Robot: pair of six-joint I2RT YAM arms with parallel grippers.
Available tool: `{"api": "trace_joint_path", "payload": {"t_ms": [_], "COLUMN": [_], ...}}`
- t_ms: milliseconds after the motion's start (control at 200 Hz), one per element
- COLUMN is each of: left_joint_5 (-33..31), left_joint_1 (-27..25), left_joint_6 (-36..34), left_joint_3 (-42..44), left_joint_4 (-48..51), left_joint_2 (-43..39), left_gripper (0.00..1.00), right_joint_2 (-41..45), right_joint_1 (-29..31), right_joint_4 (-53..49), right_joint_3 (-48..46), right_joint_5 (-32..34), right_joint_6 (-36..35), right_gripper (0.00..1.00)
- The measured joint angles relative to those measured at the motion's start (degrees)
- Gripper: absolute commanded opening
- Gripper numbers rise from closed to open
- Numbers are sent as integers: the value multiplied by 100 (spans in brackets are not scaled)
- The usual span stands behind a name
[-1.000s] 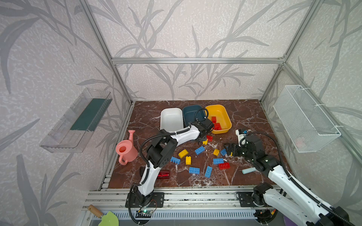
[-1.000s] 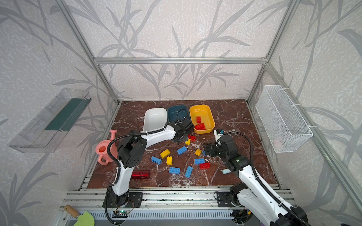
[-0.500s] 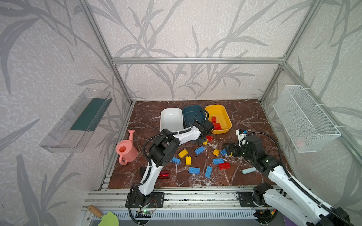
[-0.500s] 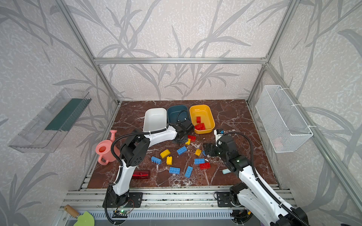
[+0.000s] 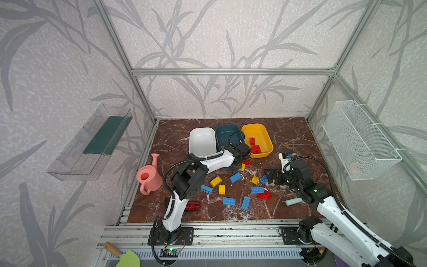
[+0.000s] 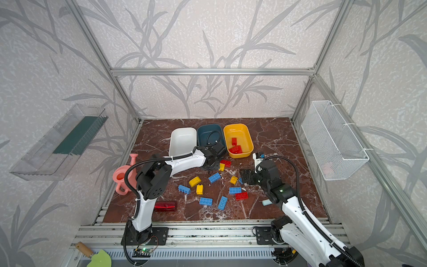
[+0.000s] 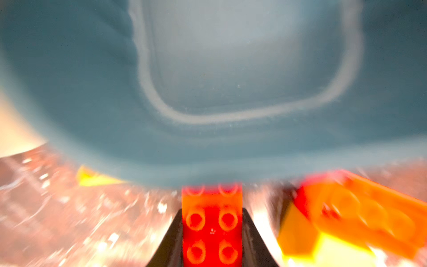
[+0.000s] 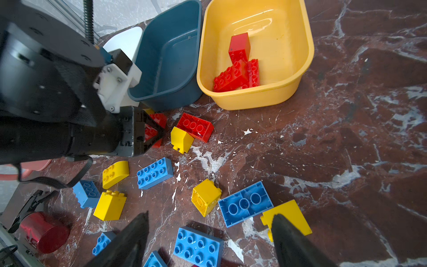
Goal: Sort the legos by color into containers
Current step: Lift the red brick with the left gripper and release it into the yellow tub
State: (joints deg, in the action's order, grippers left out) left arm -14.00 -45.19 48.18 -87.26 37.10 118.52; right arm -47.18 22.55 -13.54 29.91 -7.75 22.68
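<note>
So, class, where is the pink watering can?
In both top views the pink watering can stands upright by the table's left edge, left of the left arm's elbow.

1. This is a robotics lab test cell: an aluminium frame (image 5: pixel 231 71) boxes in the space, its crossbar running across the upper part of both top views.
2. Leaf-patterned wall panels (image 5: pixel 208 34) form a backdrop. The marble-look floor board (image 5: pixel 288 138) ends at bare metal rails (image 5: pixel 231 231) along the bottom.
3. Two robot arms (image 5: pixel 332 210) are bolted to those rails.
4. Props are set out: a clear wall tray (image 5: pixel 87 143) at left, a wire mesh basket (image 5: pixel 360 138) at right, and a pink watering can (image 5: pixel 147 178) and legos (image 5: pixel 235 178) on the floor.
</note>
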Motion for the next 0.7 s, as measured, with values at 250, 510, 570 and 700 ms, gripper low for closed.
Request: {"api": "trace_joint_path", "payload": {"t_ms": [250, 510, 570, 700], "left_joint_5": [52, 197, 232, 389], "left_joint_1": [-59, -57, -55, -55], "left_joint_6": [-343, -859, -949, -1104], "left_joint_3": [-581, -2566, -3106, -4319], "left_joint_4": [282, 728, 850, 1139], "left_joint_2": [-485, 184, 514, 1373], "left_gripper": [26, 26, 26, 27], "right_joint_2": [2, 153, 190, 227], "right_joint_1": [17, 42, 46, 50], "right_joint_4": [0, -4, -4, -2], "right_joint_3": [0, -4, -7, -22], "right_joint_5": [0, 68, 81, 116], "right_joint_6": [2, 2, 2, 4], "right_gripper": [84, 84, 84, 84]}}
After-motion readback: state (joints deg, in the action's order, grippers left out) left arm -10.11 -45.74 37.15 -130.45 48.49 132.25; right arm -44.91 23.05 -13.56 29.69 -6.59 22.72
